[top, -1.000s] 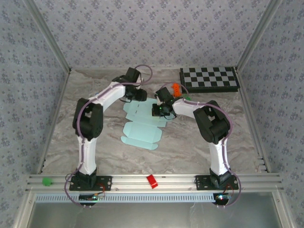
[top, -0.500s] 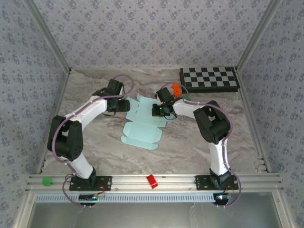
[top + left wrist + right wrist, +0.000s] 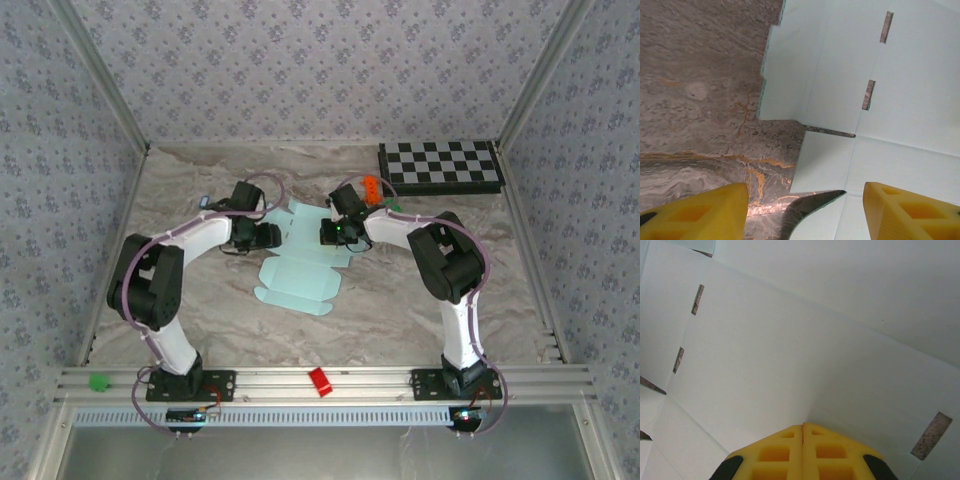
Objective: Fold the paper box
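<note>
From above, the left end effector [image 3: 268, 236] sits at the left edge of the paper box [image 3: 300, 265], a flat, unfolded pale blue sheet lying mid-counter [image 3: 200, 300]. The left arm bends sharply at the elbow and reaches in low from the left side. The right end effector [image 3: 335, 233] rests on the sheet's right part, with its arm folded in from the right. A checkered board [image 3: 440, 166] lies well apart at the far right corner.

At the left wrist, the two yellow fingers [image 3: 700, 210] stand wide apart – open, holding nothing – above the sheet's notched edge where it meets the marbled counter. A pointed corner of card lies between them.

At the right wrist, the yellow fingers [image 3: 775, 452] are pressed together – closed – with their tips against the card at a crease. It cannot be told whether any card is pinched between them.
</note>
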Robot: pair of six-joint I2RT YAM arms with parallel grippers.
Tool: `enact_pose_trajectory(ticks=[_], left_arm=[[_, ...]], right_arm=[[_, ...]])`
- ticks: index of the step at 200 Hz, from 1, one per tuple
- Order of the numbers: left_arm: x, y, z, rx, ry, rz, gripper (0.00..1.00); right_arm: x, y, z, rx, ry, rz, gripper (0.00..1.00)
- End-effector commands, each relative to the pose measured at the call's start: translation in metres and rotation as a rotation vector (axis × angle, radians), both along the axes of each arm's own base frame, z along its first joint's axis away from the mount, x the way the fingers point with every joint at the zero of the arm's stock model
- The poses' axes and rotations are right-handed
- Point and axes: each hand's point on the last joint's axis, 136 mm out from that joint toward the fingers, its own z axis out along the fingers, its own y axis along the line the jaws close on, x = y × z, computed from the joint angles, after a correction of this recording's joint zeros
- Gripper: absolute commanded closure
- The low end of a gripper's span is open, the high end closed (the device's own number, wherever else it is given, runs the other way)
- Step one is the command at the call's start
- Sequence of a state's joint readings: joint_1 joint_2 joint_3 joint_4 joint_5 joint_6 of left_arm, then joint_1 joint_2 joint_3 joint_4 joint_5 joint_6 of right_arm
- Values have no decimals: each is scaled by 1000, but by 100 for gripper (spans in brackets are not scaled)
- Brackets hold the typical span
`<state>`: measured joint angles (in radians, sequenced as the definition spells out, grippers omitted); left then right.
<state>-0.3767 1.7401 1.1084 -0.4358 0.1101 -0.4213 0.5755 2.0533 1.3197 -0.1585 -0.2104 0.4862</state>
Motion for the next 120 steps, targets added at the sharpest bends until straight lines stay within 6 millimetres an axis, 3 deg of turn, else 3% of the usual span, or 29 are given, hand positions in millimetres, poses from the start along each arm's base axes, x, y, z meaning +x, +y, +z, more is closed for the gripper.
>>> enact_pose_trajectory(ticks=[1,62,120], left_arm=[[6,-7,-4,-35,0,1,39],[9,-17,-10,-74,19,-18,45],[10,-22,2,-106,-16,-43,50]], right_arm=[[-22,-17,-31,-82,96,-10,99],[-22,-18,-33,-84,101,-13,99],[-22,-17,-36,-84,106,-12,99]])
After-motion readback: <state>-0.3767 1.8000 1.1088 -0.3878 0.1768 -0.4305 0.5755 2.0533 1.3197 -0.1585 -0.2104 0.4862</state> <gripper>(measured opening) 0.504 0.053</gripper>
